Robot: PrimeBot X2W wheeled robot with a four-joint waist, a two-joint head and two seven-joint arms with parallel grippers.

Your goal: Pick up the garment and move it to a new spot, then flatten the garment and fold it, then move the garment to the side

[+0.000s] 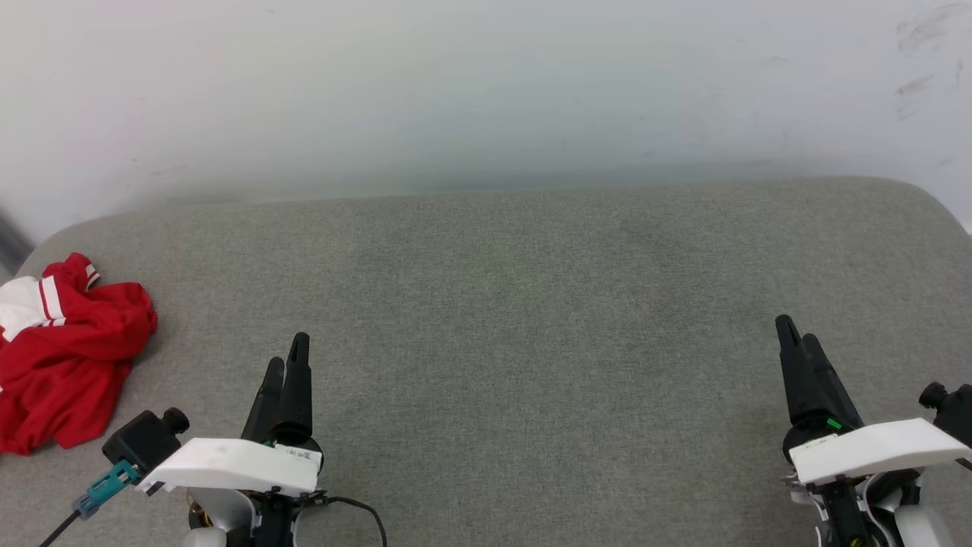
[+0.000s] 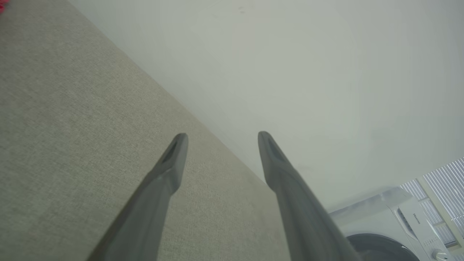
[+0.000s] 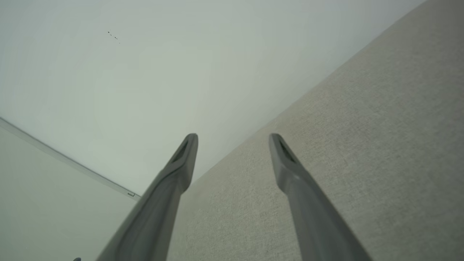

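Garment (image 1: 68, 357) lies crumpled at the left edge of the grey padded surface (image 1: 531, 304), maybe a cushion. Left pincer (image 1: 287, 353) and right pincer (image 1: 796, 330) both spread, empty, not touching it.

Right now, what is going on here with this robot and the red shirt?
Nothing is held yet. The shirt lies crumpled at the far left of the grey cushion, untouched. The left gripper and the right gripper hover over the cushion near the robot, jaws open and empty. The left one is the nearer to the shirt, so it will probably reach for it first.
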